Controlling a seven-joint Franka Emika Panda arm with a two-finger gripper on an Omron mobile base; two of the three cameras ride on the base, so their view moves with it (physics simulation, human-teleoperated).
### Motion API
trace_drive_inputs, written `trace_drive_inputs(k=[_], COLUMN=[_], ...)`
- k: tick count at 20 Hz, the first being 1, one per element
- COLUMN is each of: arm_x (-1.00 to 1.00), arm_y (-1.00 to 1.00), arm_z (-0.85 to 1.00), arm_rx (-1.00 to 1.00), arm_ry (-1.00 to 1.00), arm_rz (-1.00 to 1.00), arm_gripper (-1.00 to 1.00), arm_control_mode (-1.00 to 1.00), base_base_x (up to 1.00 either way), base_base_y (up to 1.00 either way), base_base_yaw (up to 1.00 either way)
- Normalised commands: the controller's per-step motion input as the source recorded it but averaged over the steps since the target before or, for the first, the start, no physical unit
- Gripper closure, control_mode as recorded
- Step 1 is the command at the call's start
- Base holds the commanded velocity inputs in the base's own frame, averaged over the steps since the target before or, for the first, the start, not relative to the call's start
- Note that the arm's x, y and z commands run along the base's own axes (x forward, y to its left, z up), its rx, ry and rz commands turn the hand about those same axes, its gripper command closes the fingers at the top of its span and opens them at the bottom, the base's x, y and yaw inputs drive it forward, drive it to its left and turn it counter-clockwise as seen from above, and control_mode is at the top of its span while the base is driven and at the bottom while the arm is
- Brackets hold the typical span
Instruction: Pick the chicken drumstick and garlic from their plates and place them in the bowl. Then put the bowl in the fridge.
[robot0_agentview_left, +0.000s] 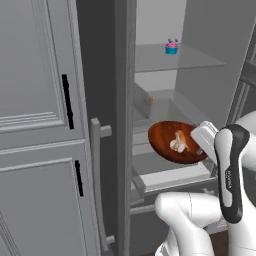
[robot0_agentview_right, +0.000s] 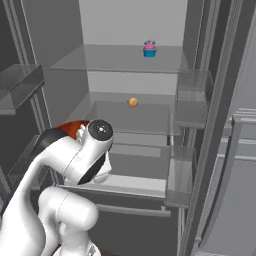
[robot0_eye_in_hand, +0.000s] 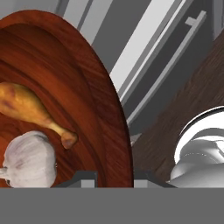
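The reddish-brown bowl (robot0_agentview_left: 167, 145) hangs tilted in front of the open fridge (robot0_agentview_left: 210, 50) at lower-shelf height. In it lie the golden chicken drumstick (robot0_agentview_left: 182, 136) and the off-white garlic (robot0_agentview_left: 175, 146), close together. My gripper (robot0_agentview_left: 201, 151) is shut on the bowl's right rim. In the hand view the bowl (robot0_eye_in_hand: 65, 65) has its rim running down between my gripper's (robot0_eye_in_hand: 116, 177) fingertips (robot0_eye_in_hand: 85, 177), with the drumstick (robot0_eye_in_hand: 26, 107) above the garlic (robot0_eye_in_hand: 30, 159). From the right base view a sliver of the bowl (robot0_agentview_right: 72, 127) peeks out behind my arm. The plates are out of view.
A pink-and-blue cupcake (robot0_agentview_right: 150, 48) stands on the upper glass shelf and a small orange ball (robot0_agentview_right: 132, 102) on the shelf below. Clear door bins (robot0_agentview_right: 192, 100) line the right side. Panelled grey cabinets (robot0_agentview_left: 35, 100) stand at the left, beside a dark upright panel with a grey handle (robot0_agentview_left: 97, 150).
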Motion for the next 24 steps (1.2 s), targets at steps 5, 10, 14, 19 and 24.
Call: trace_drive_inputs(k=[5, 10, 14, 19, 24], arm_x=[0.0, 0.0, 0.0, 0.0, 0.0], arm_y=[0.0, 0.0, 0.0, 0.0, 0.0], arm_z=[0.0, 0.0, 0.0, 0.0, 0.0], arm_rx=[0.0, 0.0, 0.0, 0.0, 0.0], arm_ry=[0.0, 0.0, 0.0, 0.0, 0.0], arm_rz=[0.0, 0.0, 0.0, 0.0, 0.0], arm_gripper=[1.0, 1.0, 1.0, 1.0, 1.0], arm_control_mode=[1.0, 1.0, 1.0, 1.0, 1.0], base_base_x=[0.45, 0.43, 0.47, 0.46, 0.6], base_base_y=[-0.46, -0.17, 0.11, 0.23, 0.32], base_base_yaw=[0.06, 0.02, 0.0, 0.0, 0.0])
